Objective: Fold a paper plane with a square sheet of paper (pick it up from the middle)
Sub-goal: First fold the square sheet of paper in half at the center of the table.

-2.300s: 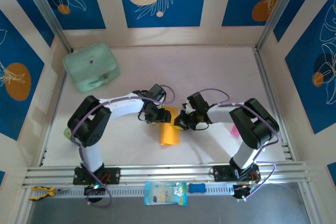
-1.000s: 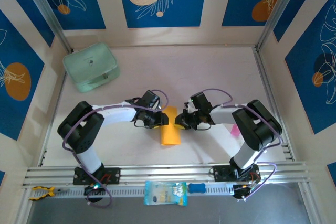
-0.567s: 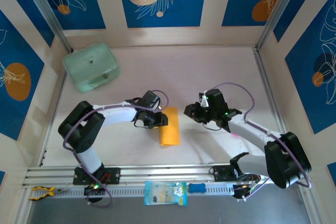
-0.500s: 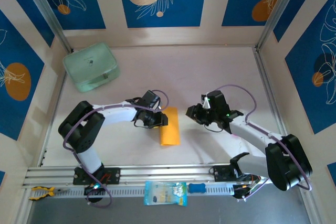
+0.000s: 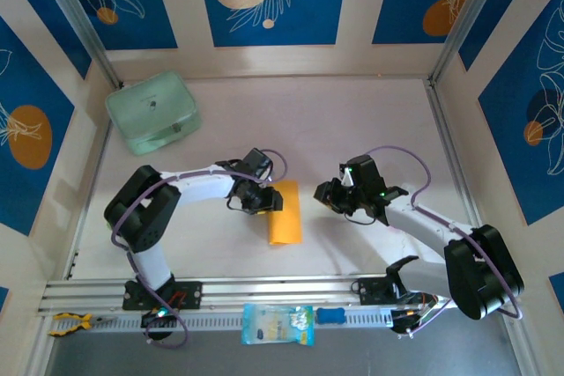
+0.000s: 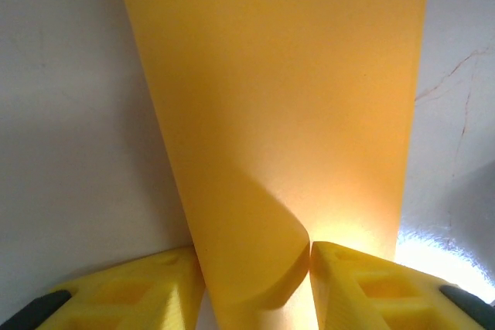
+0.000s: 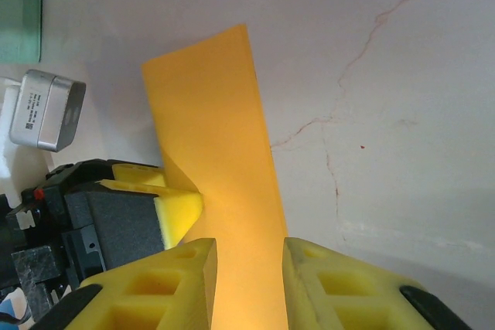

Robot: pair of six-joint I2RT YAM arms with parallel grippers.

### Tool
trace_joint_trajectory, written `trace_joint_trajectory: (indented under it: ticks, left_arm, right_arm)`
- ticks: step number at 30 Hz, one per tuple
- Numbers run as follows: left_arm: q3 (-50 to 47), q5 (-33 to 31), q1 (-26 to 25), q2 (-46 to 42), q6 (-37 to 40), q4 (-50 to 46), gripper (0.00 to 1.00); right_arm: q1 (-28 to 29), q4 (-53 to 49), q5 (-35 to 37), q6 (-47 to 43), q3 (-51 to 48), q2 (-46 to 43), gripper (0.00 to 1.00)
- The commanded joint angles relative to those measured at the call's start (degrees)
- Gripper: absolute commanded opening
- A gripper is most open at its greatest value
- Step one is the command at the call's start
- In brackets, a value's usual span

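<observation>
Crease step, likely: square sheet of paper is pinched between left gripper jaws; right gripper is open, sheet just ahead. Curled fold to be pressed flat next.

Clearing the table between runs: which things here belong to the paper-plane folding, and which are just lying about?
Job: folded orange-yellow paper sheet; left gripper, jaws pinching its curled edge; right gripper, jaws open.
Lying about: mint-green case; pale blue packet; blue-handled tool; yellow-handled pliers.
</observation>
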Motion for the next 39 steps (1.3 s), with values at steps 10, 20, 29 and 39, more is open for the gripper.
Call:
trace_joint_trajectory:
  ticks: [10, 20, 29, 39]
  left_arm:
    - [0.8, -5.0, 0.0, 3.6, 1.5, -4.4, 0.44]
    - [1.7, -5.6, -0.4, 5.0, 1.8, -5.4, 0.45]
    - [2.6, -5.8, -0.6, 5.7, 2.4, -6.2, 0.45]
    - [2.8, -6.1, -0.6, 5.7, 2.0, -5.9, 0.46]
  right_arm:
    - [0.2, 0.9, -1.5, 0.6, -0.3, 2.1, 0.29]
    - [1.0, 2.2, -2.2, 0.7, 0.3, 4.8, 0.29]
    - [1.1, 2.4, -2.3, 0.5, 0.4, 5.3, 0.29]
    - [1.1, 2.8, -2.5, 0.6, 0.4, 5.9, 0.29]
